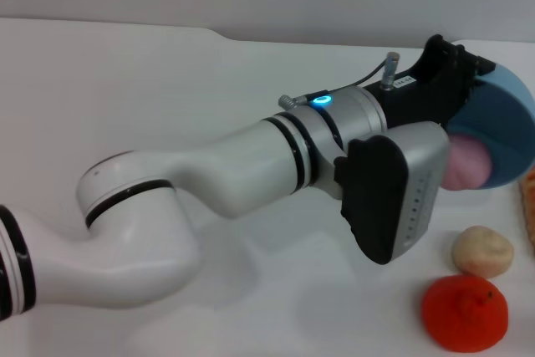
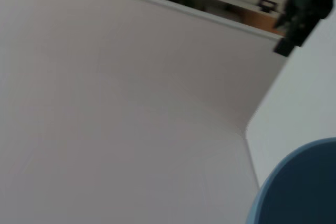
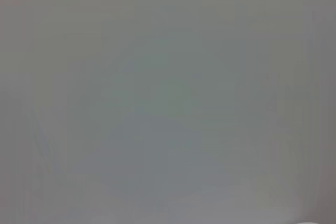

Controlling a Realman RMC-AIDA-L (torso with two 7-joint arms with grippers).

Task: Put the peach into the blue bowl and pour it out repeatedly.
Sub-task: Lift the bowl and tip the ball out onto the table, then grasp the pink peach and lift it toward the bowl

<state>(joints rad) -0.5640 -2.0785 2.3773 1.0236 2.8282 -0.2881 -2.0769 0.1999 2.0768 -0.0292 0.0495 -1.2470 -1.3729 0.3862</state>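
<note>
My left arm reaches across the table to the far right in the head view. Its black gripper [image 1: 456,68] is shut on the rim of the blue bowl [image 1: 510,123] and holds the bowl tipped on its side, mouth facing left and down. The pink-mauve peach [image 1: 464,165] lies at the bowl's lower mouth, partly hidden behind my wrist housing. I cannot tell whether it rests on the table. A part of the bowl's blue wall [image 2: 302,187] shows in the left wrist view. My right gripper is out of view; the right wrist view shows only a blank grey surface.
A cream-beige lumpy ball [image 1: 482,251] and a bumpy red-orange fruit [image 1: 464,313] lie on the white table [image 1: 167,81] in front of the bowl. An orange object [image 1: 529,206] shows at the right edge. The table's back edge runs behind the bowl.
</note>
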